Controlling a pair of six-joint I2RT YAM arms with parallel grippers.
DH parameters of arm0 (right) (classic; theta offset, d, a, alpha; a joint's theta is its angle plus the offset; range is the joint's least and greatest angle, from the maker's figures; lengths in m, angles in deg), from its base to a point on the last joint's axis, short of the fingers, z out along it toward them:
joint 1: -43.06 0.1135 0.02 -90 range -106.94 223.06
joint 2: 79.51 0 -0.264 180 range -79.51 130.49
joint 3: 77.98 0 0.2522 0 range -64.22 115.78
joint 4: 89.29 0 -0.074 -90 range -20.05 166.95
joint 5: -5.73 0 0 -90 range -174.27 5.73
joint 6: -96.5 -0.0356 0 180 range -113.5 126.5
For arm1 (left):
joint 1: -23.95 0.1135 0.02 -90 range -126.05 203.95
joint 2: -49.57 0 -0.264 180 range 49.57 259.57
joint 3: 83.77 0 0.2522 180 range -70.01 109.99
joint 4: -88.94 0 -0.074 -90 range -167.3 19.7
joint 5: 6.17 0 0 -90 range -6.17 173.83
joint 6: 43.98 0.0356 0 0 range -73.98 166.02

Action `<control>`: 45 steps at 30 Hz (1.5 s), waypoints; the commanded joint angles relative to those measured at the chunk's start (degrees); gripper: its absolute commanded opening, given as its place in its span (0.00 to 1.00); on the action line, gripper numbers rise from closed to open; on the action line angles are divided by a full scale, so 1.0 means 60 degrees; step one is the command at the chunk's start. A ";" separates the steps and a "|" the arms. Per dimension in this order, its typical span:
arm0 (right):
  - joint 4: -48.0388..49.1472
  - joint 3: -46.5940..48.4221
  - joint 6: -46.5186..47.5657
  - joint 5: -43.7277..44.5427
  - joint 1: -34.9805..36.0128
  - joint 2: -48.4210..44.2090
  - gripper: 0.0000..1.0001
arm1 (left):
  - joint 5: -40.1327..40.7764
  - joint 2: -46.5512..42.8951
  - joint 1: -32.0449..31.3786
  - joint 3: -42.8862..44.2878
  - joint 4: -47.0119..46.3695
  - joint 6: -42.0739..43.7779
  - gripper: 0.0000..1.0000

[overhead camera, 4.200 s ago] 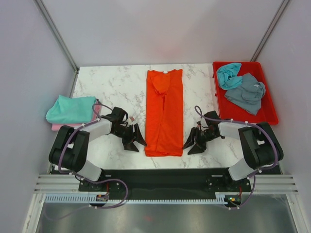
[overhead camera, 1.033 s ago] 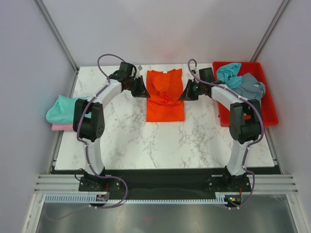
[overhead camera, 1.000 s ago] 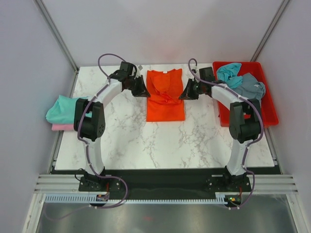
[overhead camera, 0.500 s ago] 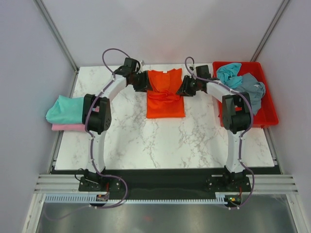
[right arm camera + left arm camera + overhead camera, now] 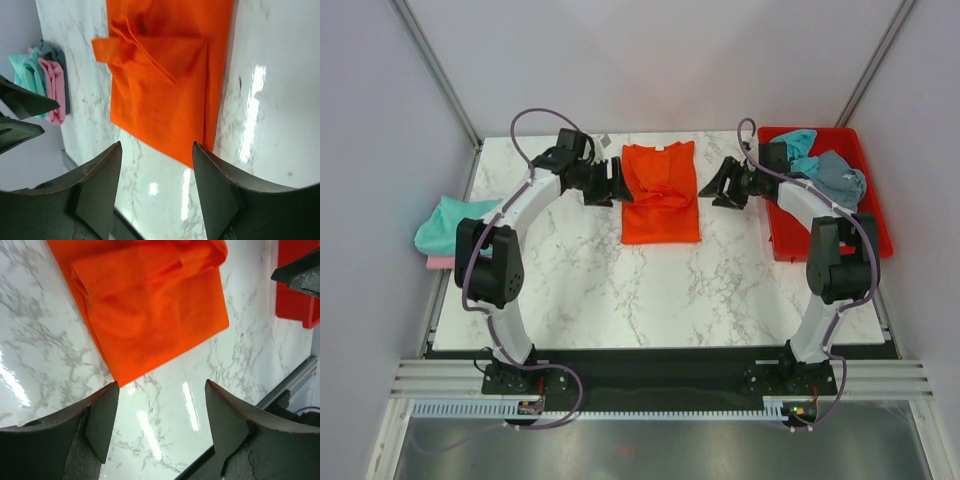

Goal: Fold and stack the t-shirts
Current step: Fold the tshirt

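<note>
- Looking down from the top camera: a bright orange cotton t-shirt [image 5: 661,195], folded to a compact rectangle, lies flat on the white marble-patterned tabletop [image 5: 650,290]. Its upper layer is rumpled.
- The left gripper [image 5: 613,183] is just left of the orange t-shirt, jaws spread wide and holding nothing. The right gripper [image 5: 720,185], just right of it, is likewise wide and empty.
- A rigid red plastic tray [image 5: 820,235], right of the orange t-shirt, holds a crumpled teal t-shirt [image 5: 790,150] and a crumpled grey-blue t-shirt [image 5: 835,180].
- A folded teal t-shirt [image 5: 455,222] rests on a pink t-shirt [image 5: 440,262], well left of the orange t-shirt.
- Left wrist camera: the fingers frame bare marble just beside the orange t-shirt's corner. Neither tip touches the cloth. The doubled layer sits skewed.
- Right wrist camera: the fingers frame the orange t-shirt's other side, and a loose flap lies across its top layer.
- Step in hand, as judged: clearing off the folded garment.
  - Done well, both grippers would lift up and outward so that no finger drags the top layer.
  - The flap wants flattening before the bundle goes onto the stack.
- Not determinable:
  - sleeves, tucked inside the fold;
  - the stack's full count, since a grey edge [image 5: 55,52] shows beside the pink;
  - tray contents, partly behind the right arm.
</note>
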 commanded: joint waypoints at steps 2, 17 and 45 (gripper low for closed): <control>0.0823 -0.2072 -0.1491 -0.1460 -0.0059 -0.0261 0.67 | -0.1098 -0.0312 -0.0024 -0.1790 0.0099 -0.0647 0.77; 0.1192 -0.2035 -0.2005 -0.1520 -0.0074 0.0983 0.64 | -0.1509 0.0814 -0.0038 -0.2437 -0.0781 -0.1688 0.72; 0.1485 -0.1990 -0.2167 -0.1622 0.0425 0.1701 0.42 | -0.1597 0.1958 -0.0068 -0.2158 -0.1161 -0.2098 0.35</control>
